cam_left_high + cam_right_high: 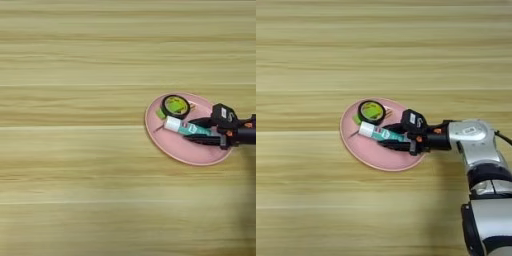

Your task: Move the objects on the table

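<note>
Right gripper (390, 137) with fingers either side of glue stick (376, 131), grip unclear, over pink plate (363, 150)
Tape roll (371, 111) on plate's far side, touching stick's cap end

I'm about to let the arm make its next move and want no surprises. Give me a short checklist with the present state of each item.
1. Glue stick lies on the pink plate: ok.
2. Hand lined up with the glue stick, a black finger on each side of its teal end: ok.
3. Fingers actually pressing the stick: cannot tell.
4. Tape roll clear of the hand, at the plate's far edge: ok.
5. Small green block beside the tape roll, close to the stick's white cap: not ok, may get nudged.
6. Table free around the plate: ok.
</note>
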